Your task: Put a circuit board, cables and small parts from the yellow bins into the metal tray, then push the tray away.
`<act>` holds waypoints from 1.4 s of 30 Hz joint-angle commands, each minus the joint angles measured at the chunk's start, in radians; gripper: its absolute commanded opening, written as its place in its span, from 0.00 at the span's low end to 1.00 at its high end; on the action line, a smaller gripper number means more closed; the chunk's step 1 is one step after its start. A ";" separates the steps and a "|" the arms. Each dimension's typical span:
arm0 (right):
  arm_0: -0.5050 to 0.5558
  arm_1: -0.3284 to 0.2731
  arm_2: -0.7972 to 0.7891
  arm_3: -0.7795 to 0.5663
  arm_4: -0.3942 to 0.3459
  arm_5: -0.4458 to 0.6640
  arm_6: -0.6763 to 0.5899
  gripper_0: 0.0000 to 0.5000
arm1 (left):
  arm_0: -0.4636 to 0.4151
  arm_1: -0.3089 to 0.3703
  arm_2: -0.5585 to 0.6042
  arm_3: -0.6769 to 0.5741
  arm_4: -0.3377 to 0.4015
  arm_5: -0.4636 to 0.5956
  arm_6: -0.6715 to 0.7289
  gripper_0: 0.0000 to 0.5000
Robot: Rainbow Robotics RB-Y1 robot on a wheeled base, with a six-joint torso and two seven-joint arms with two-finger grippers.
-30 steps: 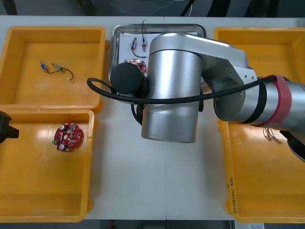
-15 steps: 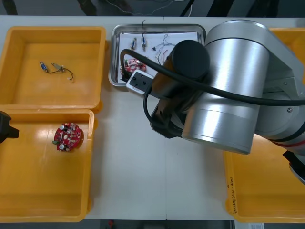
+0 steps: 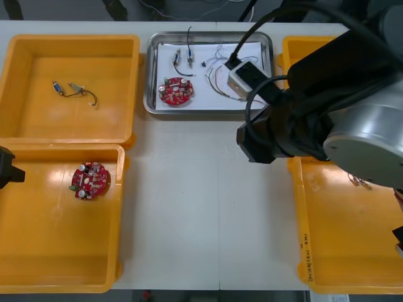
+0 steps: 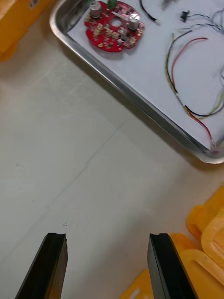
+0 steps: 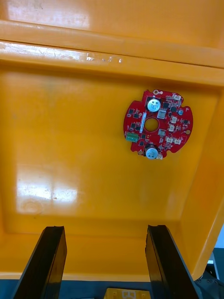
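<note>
The metal tray point(image 3: 189, 111), white inside, stands at the table's far middle. It holds a round red circuit board point(image 3: 175, 91), a red and yellow cable point(image 3: 217, 82) and small metal parts point(image 3: 182, 58). In the right wrist view my right gripper point(image 4: 109, 266) is open over bare table, short of the tray's rim point(image 4: 140, 105), with the board point(image 4: 113, 25) and the cable point(image 4: 186, 79) beyond. My right arm point(image 3: 315, 107) reaches in from the right. At the left edge, my left gripper point(image 5: 105, 266) stands open and empty over the near left bin, whose own circuit board point(image 5: 157, 124) lies ahead of the fingers.
The far left yellow bin point(image 3: 69, 39) holds small metal parts with a short black cable point(image 3: 75, 90). The near left bin point(image 3: 56, 251) holds its board point(image 3: 90, 180). The near right bin point(image 3: 352, 251) has a thin cable point(image 3: 360, 181). A bin corner point(image 4: 205, 261) lies close to the right fingers.
My right arm has swung back and to the right, off the tray, uncovering the board and cables in it. The left arm has not moved.
</note>
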 commanded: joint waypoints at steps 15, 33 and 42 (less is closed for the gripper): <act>0.226 -0.130 -0.472 0.036 -0.089 0.003 -0.038 1.00 | 0.016 0.042 0.026 -0.024 -0.004 0.007 -0.062 1.00; 0.401 -0.186 -0.713 0.135 -0.084 0.003 0.008 1.00 | 0.016 0.042 0.026 -0.024 -0.004 0.007 -0.062 1.00; 0.404 -0.185 -0.719 0.200 -0.087 0.003 0.019 1.00 | 0.016 0.042 0.026 -0.024 -0.004 0.007 -0.062 1.00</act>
